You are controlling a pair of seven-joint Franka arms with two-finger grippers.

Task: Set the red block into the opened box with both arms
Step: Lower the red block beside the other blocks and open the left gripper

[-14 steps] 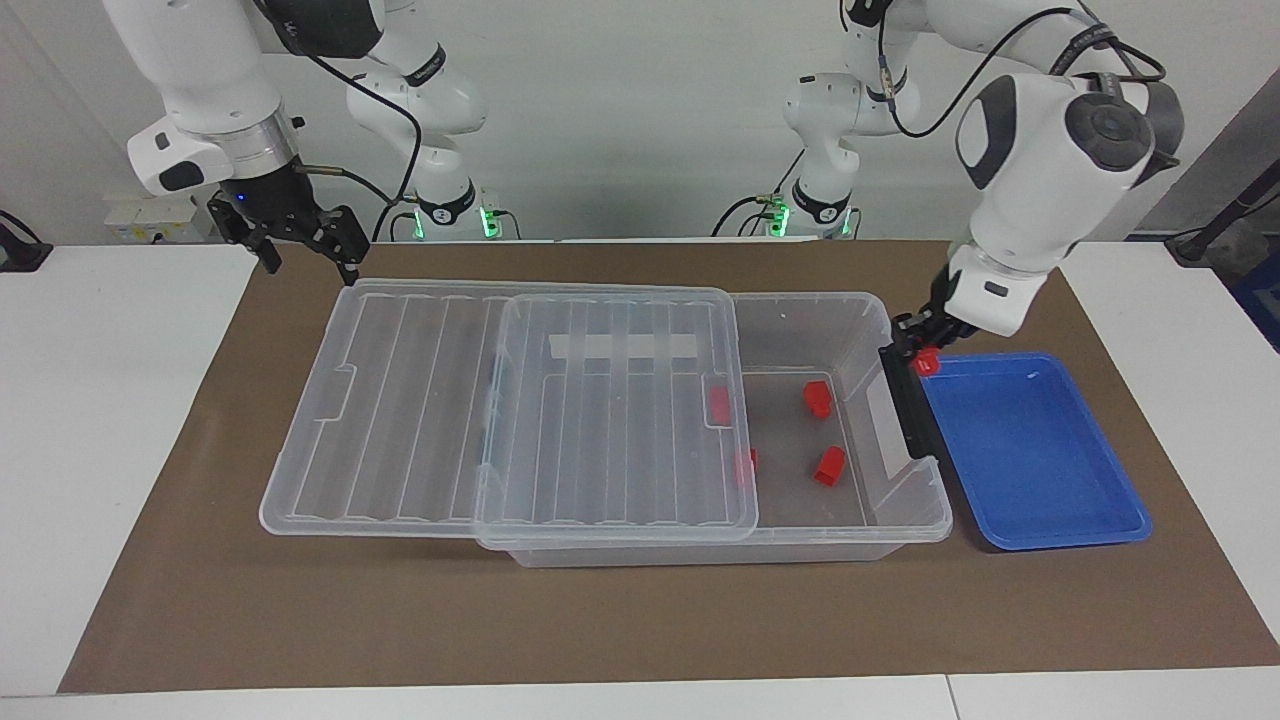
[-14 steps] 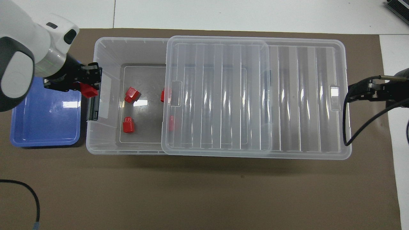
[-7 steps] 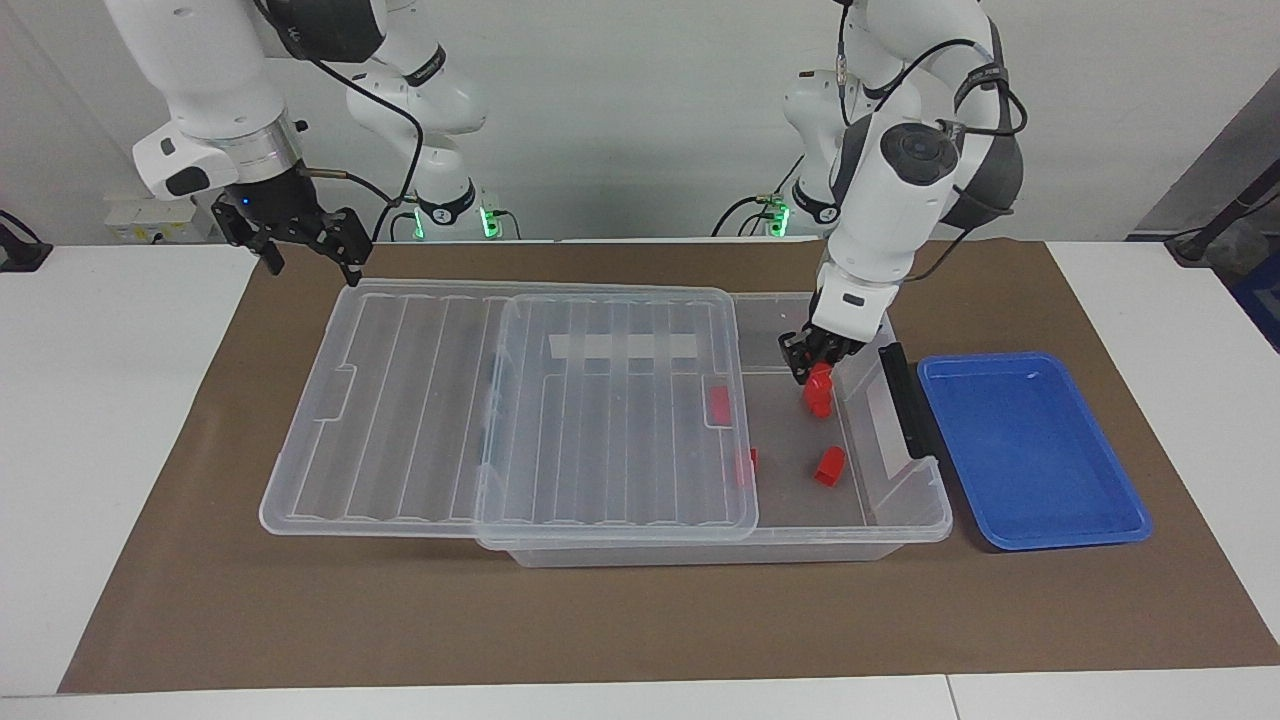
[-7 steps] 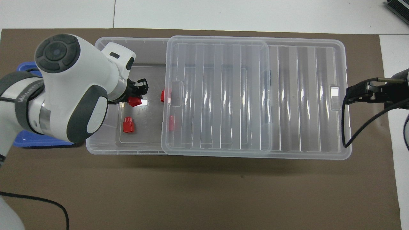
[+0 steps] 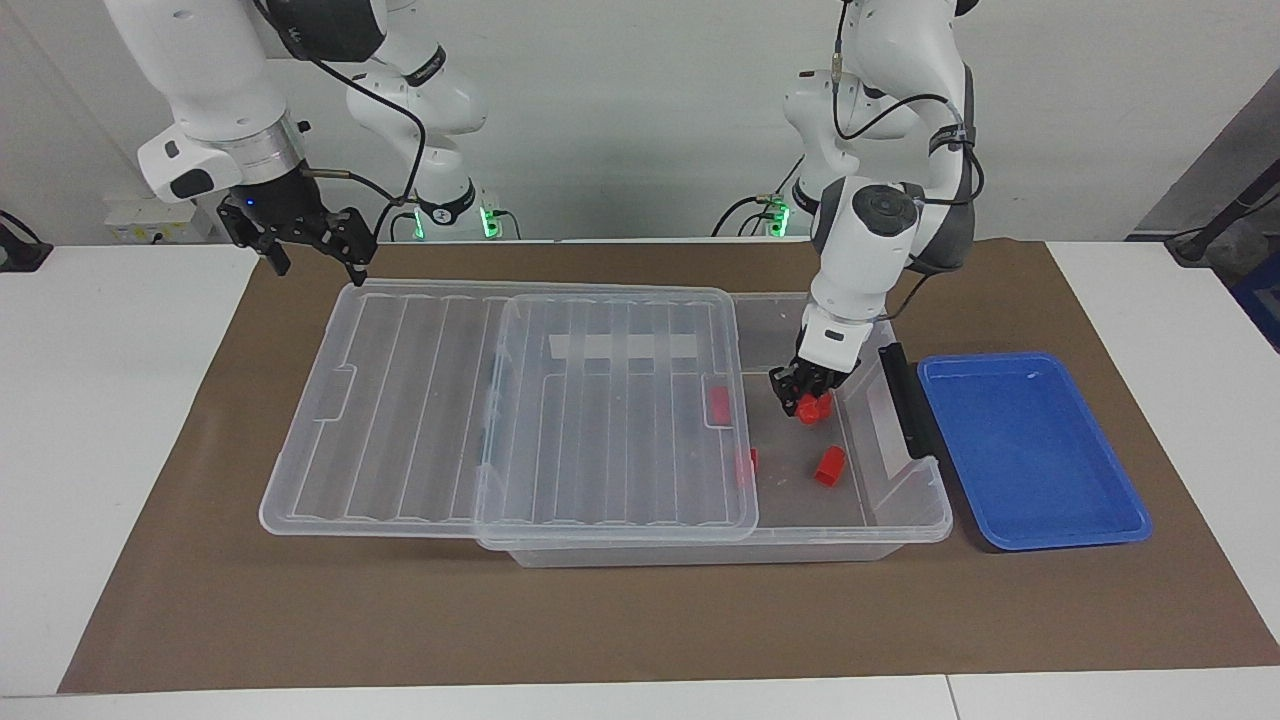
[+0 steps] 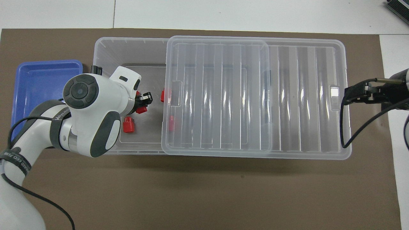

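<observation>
The red block (image 5: 812, 405) sits clamped in the left gripper (image 5: 806, 392), low inside the box's (image 5: 905, 520) uncovered end. Another red block (image 5: 829, 466) lies on the box floor at its five o'clock. The lid (image 5: 500, 400) covers the rest. The right gripper (image 5: 310, 240), fingers spread wide, waits above the lid's end. A blue tray (image 5: 1030, 450) sits just beside the box.
</observation>
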